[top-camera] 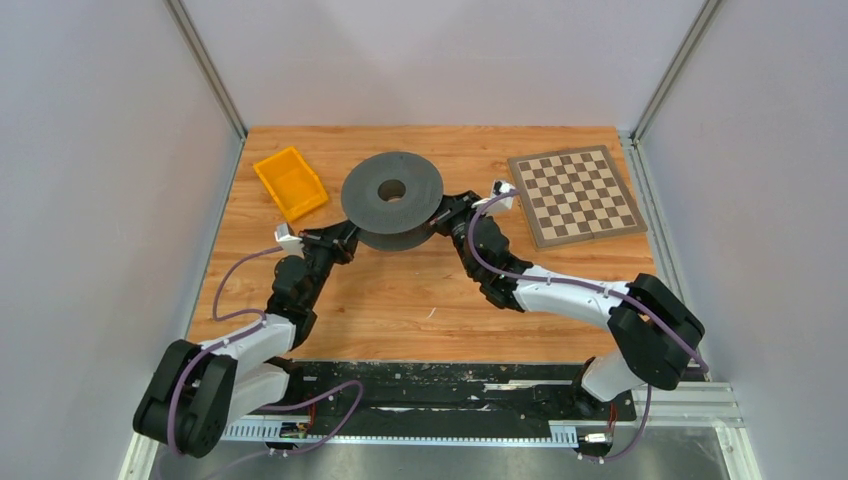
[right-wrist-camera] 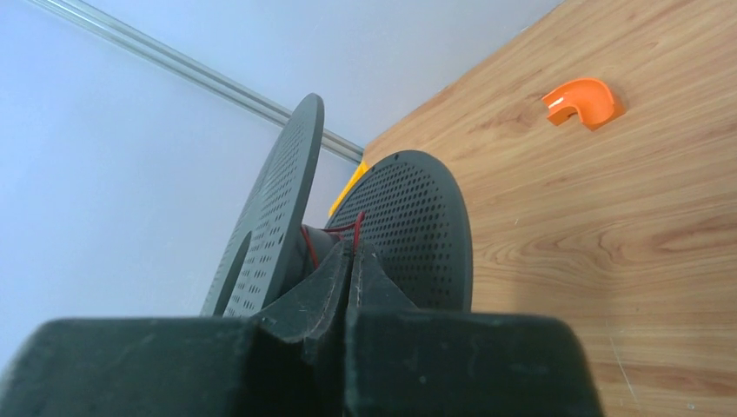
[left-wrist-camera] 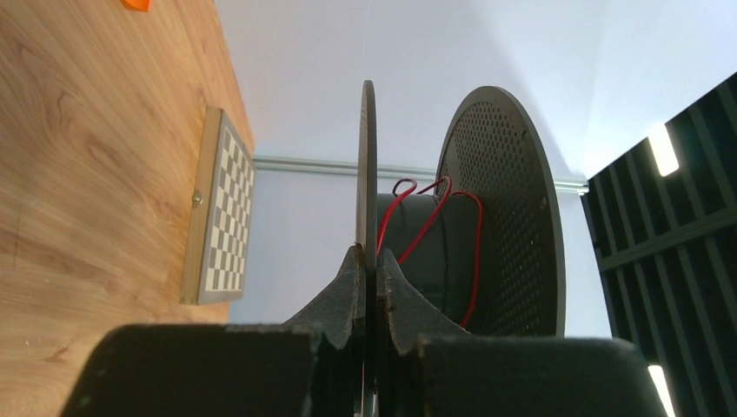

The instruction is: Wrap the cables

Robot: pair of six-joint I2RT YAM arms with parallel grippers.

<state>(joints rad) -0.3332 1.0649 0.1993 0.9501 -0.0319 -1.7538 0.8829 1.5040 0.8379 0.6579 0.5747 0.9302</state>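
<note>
A dark grey perforated spool (top-camera: 392,195) is held up in the air above the middle back of the table. The cable, a thin red wire (left-wrist-camera: 434,217), lies in loose turns round the spool's hub between the two flanges. My left gripper (left-wrist-camera: 368,261) is shut on the thin edge of the spool's lower flange (left-wrist-camera: 368,156), at the spool's left side (top-camera: 348,238). My right gripper (right-wrist-camera: 352,252) is at the spool's right side (top-camera: 442,214). It is shut, and the red wire (right-wrist-camera: 357,224) runs into its fingertips from the hub. The wire is too thin to show in the top view.
A yellow bin (top-camera: 290,183) stands left of the spool. A chessboard (top-camera: 575,195) lies at the back right. A small orange elbow piece (right-wrist-camera: 580,102) lies on the wood behind the spool in the right wrist view. Grey walls enclose the table.
</note>
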